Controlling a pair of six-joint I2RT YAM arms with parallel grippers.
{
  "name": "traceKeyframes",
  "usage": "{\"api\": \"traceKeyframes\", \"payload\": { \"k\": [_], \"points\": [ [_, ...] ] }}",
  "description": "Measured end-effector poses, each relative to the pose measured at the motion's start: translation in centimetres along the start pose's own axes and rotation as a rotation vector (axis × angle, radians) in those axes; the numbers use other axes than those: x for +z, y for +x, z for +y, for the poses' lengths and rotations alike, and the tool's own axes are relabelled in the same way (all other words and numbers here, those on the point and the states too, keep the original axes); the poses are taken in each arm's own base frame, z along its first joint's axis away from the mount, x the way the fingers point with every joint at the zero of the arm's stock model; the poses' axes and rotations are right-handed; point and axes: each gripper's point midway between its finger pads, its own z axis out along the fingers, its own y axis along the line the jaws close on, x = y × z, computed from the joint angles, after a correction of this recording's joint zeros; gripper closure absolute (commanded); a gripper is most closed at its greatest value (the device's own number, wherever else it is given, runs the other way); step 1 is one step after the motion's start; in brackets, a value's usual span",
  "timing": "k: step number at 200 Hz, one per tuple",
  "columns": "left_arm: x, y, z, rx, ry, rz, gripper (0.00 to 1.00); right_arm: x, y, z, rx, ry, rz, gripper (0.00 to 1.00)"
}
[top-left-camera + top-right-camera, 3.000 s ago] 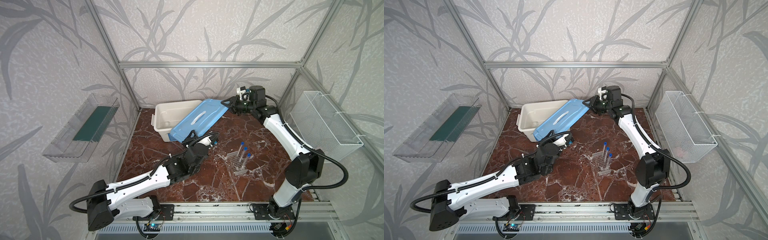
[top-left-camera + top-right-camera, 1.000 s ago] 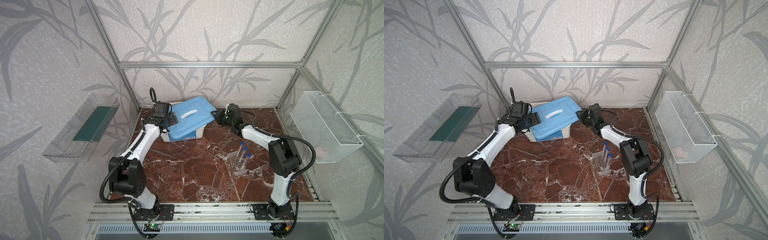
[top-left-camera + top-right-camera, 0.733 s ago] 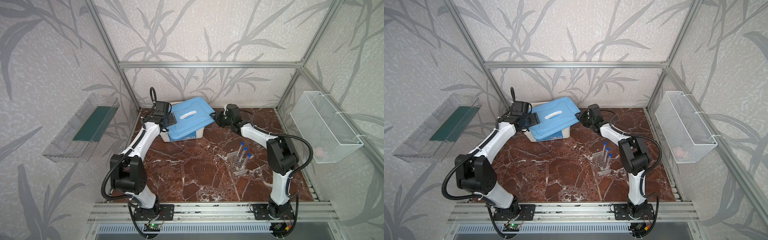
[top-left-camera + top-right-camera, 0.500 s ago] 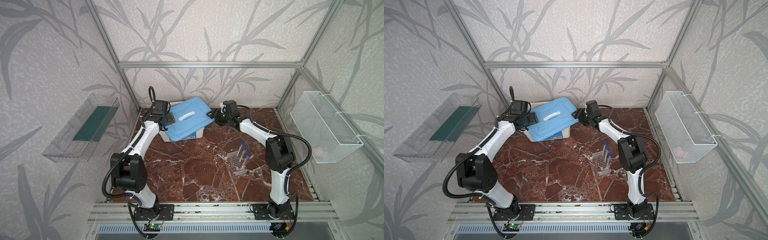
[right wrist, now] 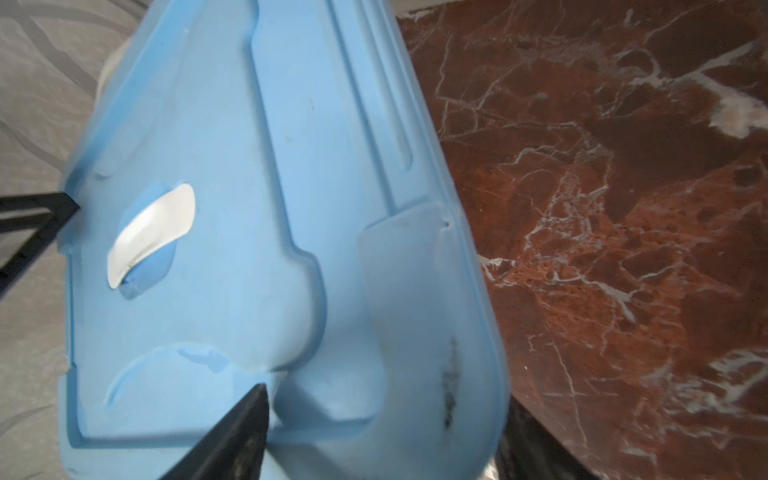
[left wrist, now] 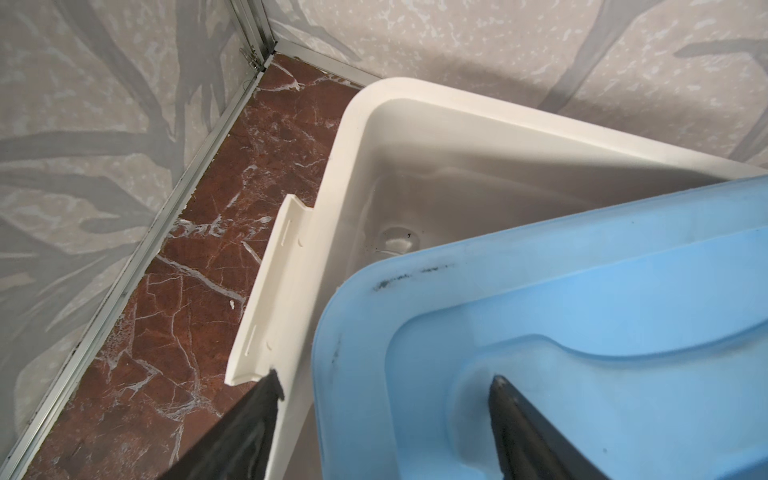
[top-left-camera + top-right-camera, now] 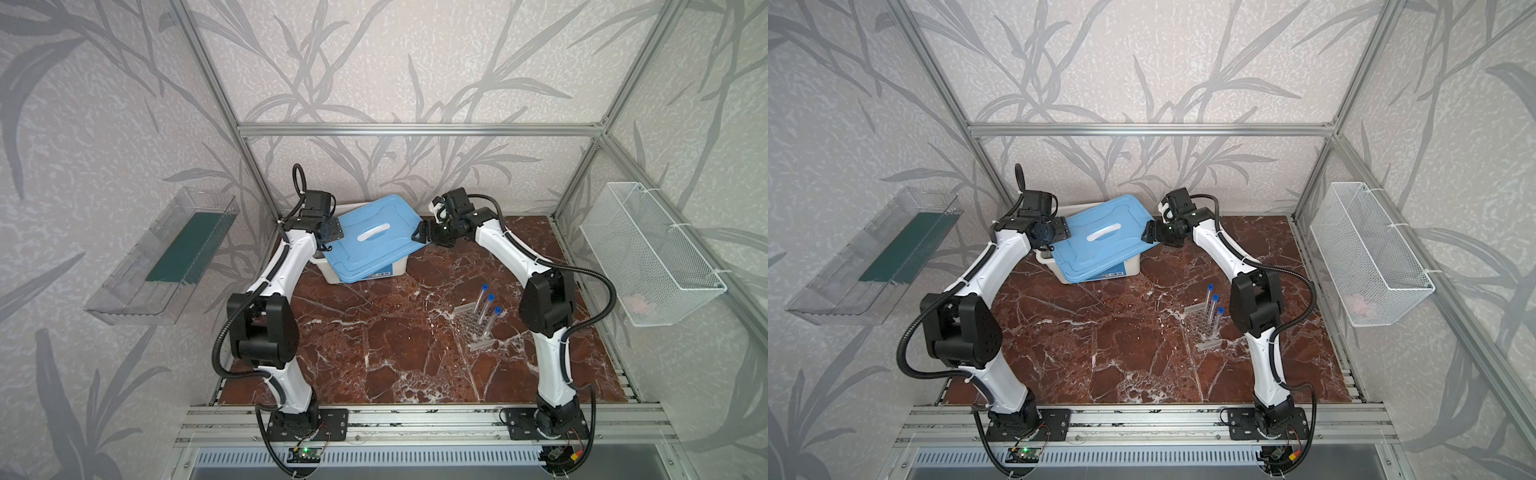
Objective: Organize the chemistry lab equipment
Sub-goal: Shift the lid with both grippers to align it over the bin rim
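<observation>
Left gripper (image 7: 330, 232) and right gripper (image 7: 419, 237) at opposite ends of a blue lid (image 7: 374, 245) in both top views, jaws of each spread; contact with the plastic hard to judge from above. Lid askew over a white tub (image 7: 365, 272) at the back of the marble tabletop (image 7: 374, 353), most of the inside hidden. Right of centre, three blue-capped test tubes (image 7: 484, 305) upright in a clear rack (image 7: 473, 332), well apart from both grippers. On the right wall, a wire basket (image 7: 648, 257) with something pale pink inside, too small to name. On the left wall, a clear tray (image 7: 166, 257) lined in green.

Left wrist view: left gripper (image 6: 384, 378) wide open, clamping nothing, one finger outside the tub (image 6: 345, 166) rim, the other over the lid (image 6: 582, 291). Far corner of the tub uncovered, with a faint round shape (image 6: 395, 243) at its bottom, too indistinct to identify.

Right wrist view: right gripper (image 5: 386, 399) wide open, end of the lid (image 5: 270, 166) between its fingers, no clamp visible. Outer finger partly cut off by the frame. White handle (image 5: 151, 235) on top of the lid, slightly blurred.
</observation>
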Motion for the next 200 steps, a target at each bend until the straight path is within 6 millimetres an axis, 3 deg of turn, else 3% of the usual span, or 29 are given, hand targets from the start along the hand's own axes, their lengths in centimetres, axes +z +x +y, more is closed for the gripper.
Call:
{"api": "traceKeyframes", "payload": {
  "k": [56,109,149,200],
  "points": [
    [0.5,-1.0,-0.2,-0.006,-0.002,-0.005,0.20,-0.9,1.1,0.6,-0.134,0.000,0.060,0.22],
    [1.9,-1.4,-0.5,-0.010,-0.006,0.007,0.20,-0.3,2.0,2.0,-0.087,-0.010,0.084,0.29],
    [2.6,-2.6,-0.2,-0.015,-0.022,0.011,0.19,1.0,1.5,3.0,-0.033,0.042,0.072,0.33],
    [2.7,-3.2,0.0,-0.007,-0.027,0.010,0.07,0.8,1.5,3.1,0.024,0.085,0.063,0.35]
  ]
}}
